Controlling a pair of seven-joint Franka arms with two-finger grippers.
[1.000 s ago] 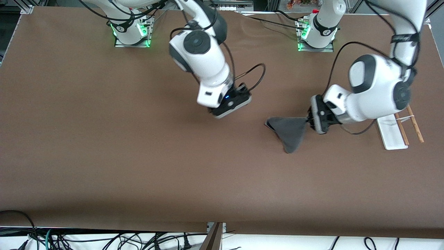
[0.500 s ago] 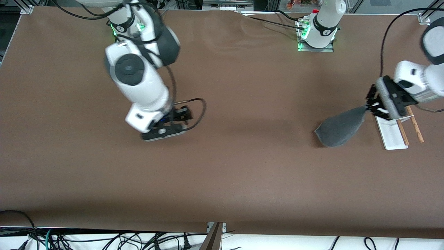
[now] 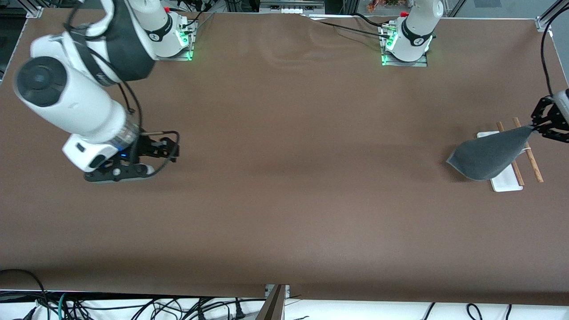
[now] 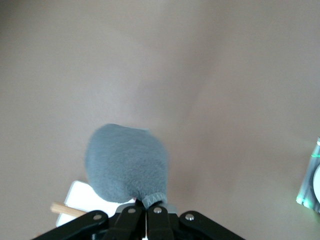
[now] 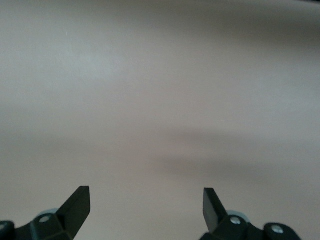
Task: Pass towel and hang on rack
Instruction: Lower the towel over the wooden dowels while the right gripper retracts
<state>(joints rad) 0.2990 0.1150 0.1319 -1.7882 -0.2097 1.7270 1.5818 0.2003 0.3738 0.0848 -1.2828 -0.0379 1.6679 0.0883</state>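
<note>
- My left gripper (image 3: 535, 127) is up over the rack (image 3: 502, 180) at the left arm's end of the table, its fingers pinched tight on one corner of the towel (image 3: 486, 153).
- The towel hangs from that single pinch in a drooping cone — the bulk of it sags down and away from the gripper, over the rack's white base and the table (image 3: 284, 178) beside it.
- In the left wrist view the towel (image 4: 125, 165) balloons out just past my closed fingertips (image 4: 150, 220), with the pale trim caught right at the pinch and one rod end (image 4: 62, 209) showing beneath.
- I judge it light and very soft: it has no stiffness of its own, so it will fold wherever it is draped and swing with any quick move.
- A corner hold suits hanging, since the loose body can fall across the rods (image 3: 529, 153); a pinch this small could slip off the trim, though, so I would go gently.
- The fleecy surface looks grippy rather than slick, so I expect it to stay on the wood once laid over.
- My right gripper (image 3: 118, 171) is high near the right arm's end of the table, fingers spread wide in its wrist view (image 5: 145, 205) — nothing between them.
</note>
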